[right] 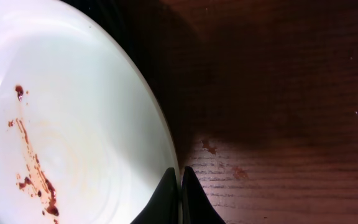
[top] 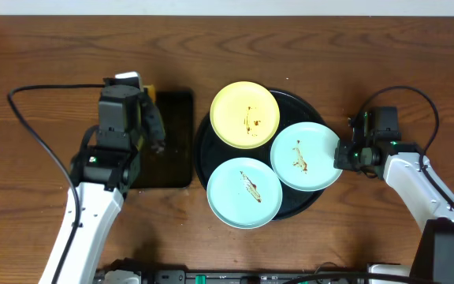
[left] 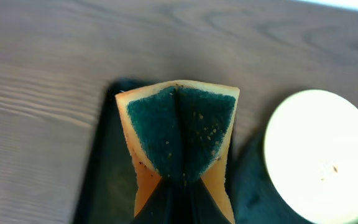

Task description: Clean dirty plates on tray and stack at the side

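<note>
— The pincers first: how do they stand?

— The left pincer [left: 178,200] is clamped on a sponge [left: 179,127], which is orange-yellow with a dark green scouring face turned towards the wrist camera. The squeeze folds the sponge down its middle. Seen from overhead, this pincer hangs above the rectangular tray [top: 176,150], at 9 o'clock from the round tray [top: 202,150].

— And the other one?

— The right pincer [right: 180,180] has its tips almost together, with only a thin slit between them, right at the rim of the right mint-blue plate [right: 67,124]. The rim seems to be pinched between them, though the dark wrist view makes the contact hard to read. From overhead it meets that plate at the plate's 3 o'clock edge.

— Now count the things

— There are three plates, two trays and one sponge. All three plates lie on the round tray: the yellow plate [top: 245,114] at 11 o'clock, the right mint-blue plate at 3 o'clock, and the near mint-blue plate [top: 244,192] at 7 o'clock.

— Are they dirty?

— Each carries a brown smear in its centre. Both mint-blue plates overhang the round tray's rim. The two trays sit just beside each other on the wooden table [top: 53,47]
</note>
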`<action>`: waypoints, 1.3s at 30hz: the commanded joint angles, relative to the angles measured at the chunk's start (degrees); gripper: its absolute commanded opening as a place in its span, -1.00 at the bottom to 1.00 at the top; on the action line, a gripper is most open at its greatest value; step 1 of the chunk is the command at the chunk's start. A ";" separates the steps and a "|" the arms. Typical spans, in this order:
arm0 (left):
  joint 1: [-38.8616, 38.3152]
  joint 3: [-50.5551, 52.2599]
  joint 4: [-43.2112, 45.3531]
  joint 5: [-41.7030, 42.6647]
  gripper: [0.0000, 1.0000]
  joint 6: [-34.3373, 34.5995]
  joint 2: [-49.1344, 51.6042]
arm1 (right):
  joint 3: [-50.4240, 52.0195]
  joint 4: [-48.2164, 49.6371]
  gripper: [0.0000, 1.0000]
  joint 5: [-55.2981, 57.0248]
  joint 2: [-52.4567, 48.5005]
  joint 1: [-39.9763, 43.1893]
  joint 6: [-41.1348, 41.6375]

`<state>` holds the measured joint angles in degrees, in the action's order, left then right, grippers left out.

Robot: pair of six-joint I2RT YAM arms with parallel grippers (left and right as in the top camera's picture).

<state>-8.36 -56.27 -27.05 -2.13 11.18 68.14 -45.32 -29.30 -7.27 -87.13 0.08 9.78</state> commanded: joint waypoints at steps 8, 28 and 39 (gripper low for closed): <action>-0.09 -0.24 -2.08 12.90 -0.85 -1.53 6.64 | -0.74 -0.44 -0.98 -0.33 -0.20 -0.55 -0.39; -0.09 -0.22 -3.80 13.51 -0.85 -0.76 8.52 | -0.74 -0.76 -0.98 -0.33 -0.20 -0.55 -0.39; -0.13 -0.22 -1.92 14.99 -0.85 11.76 13.20 | -0.74 -0.74 -0.98 -0.33 -0.20 -0.52 -0.39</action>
<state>-8.38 -56.27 -30.13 10.66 16.60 79.92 -45.32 -29.74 -7.73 -87.13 0.08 9.80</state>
